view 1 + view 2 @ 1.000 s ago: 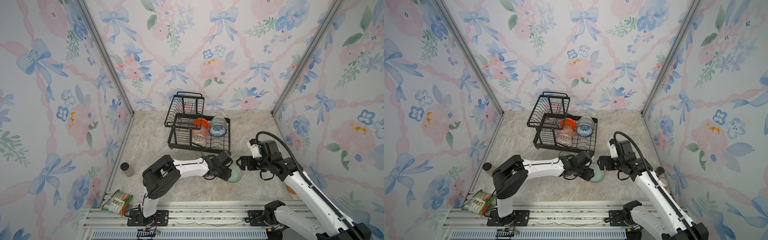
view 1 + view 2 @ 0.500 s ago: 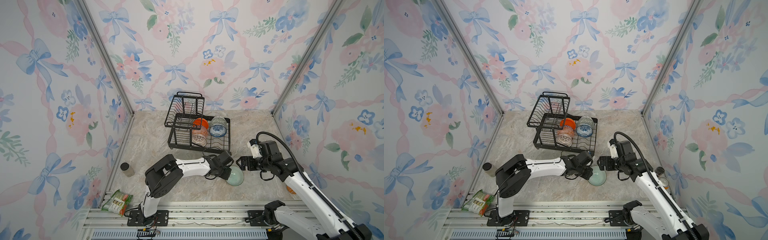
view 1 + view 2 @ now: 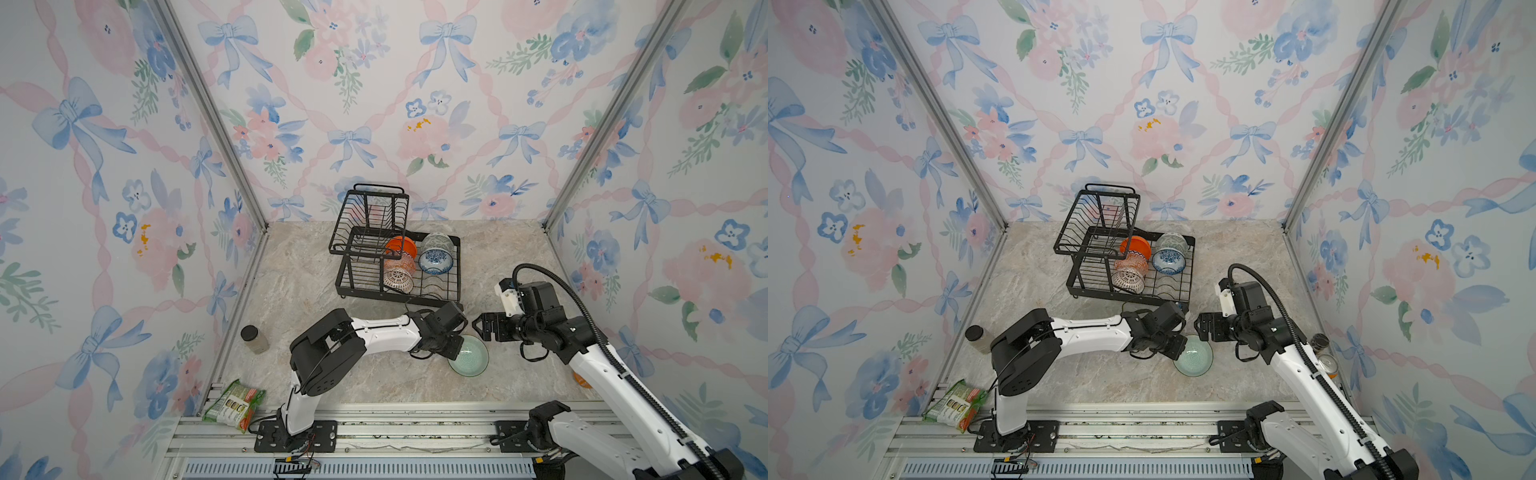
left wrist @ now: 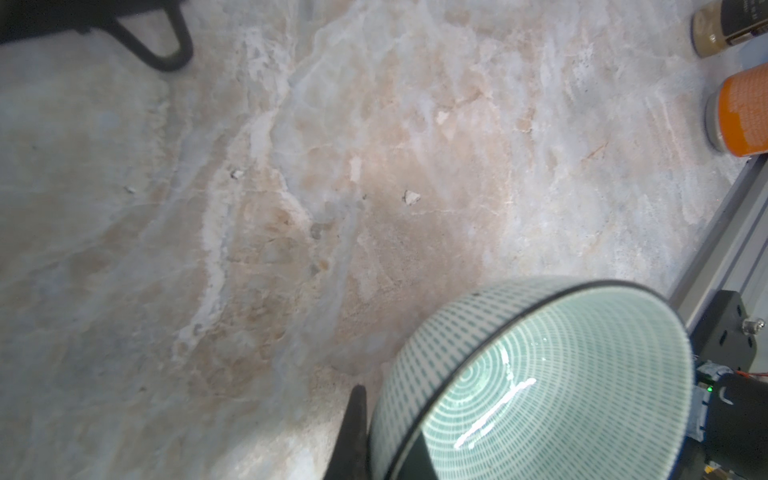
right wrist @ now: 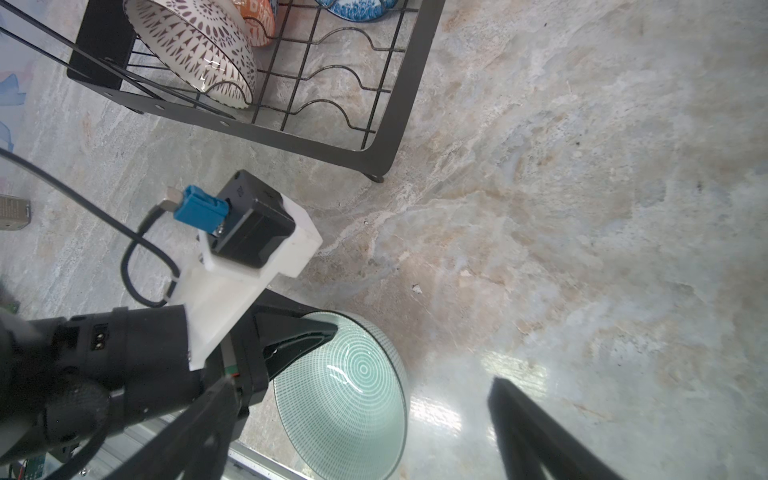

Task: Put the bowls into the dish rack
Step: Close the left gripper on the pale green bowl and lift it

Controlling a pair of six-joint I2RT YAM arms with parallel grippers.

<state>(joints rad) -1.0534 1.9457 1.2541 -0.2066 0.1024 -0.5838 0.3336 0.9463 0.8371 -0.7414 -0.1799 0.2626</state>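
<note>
Right wrist: left pincer (image 5: 291, 353) grips bowl (image 5: 353, 399).

Six small round ceramic bowls in all: one plain orange bowl (image 3: 401, 246), one grey-green patterned bowl (image 3: 436, 240), one orange-and-white patterned bowl (image 3: 399, 262), one blue-and-white floral bowl (image 3: 435, 262), one white bowl with brown lattice (image 3: 398, 279) and one pale mint green bowl (image 3: 469, 357). One black wire two-tier dish rack (image 3: 374, 293). Two small jars: a black-lidded jar (image 3: 254, 338) and a dark-labelled jar (image 4: 723, 29). One orange labelled round container (image 4: 744, 112). One green snack packet (image 3: 235, 405). Two white-and-black robot arms: left arm (image 3: 382, 332) and right arm (image 3: 594, 357).
</note>
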